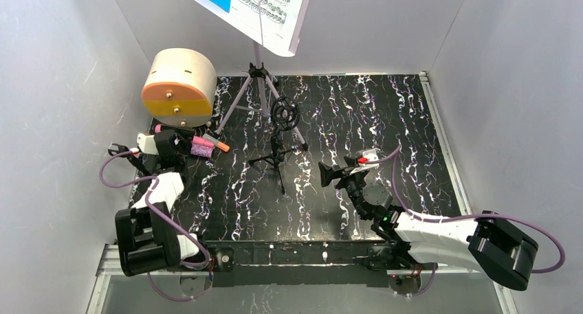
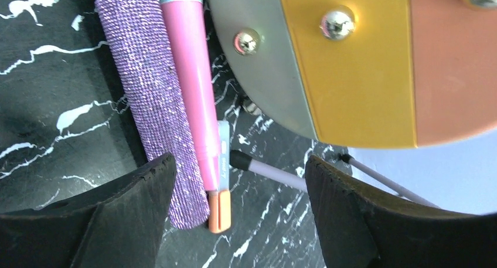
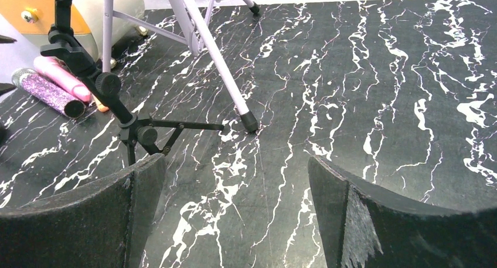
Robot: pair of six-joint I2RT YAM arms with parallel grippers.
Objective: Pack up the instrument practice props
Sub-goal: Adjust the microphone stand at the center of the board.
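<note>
Black marble mat (image 1: pixel 385 142): L pincer (image 2: pixel 240 162) released by pink mic (image 2: pixel 190 74) & purple mic (image 2: pixel 152 92); R pincer (image 3: pixel 234 162) released.

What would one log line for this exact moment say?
left gripper: open, over pink microphone and purple glitter mic | right gripper: open, empty, by black tripod | music stand: upright, sheet music on it

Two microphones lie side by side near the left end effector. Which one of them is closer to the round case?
The pink microphone. It lies between the glittery purple microphone and the round case, so the purple one is farther away.
</note>
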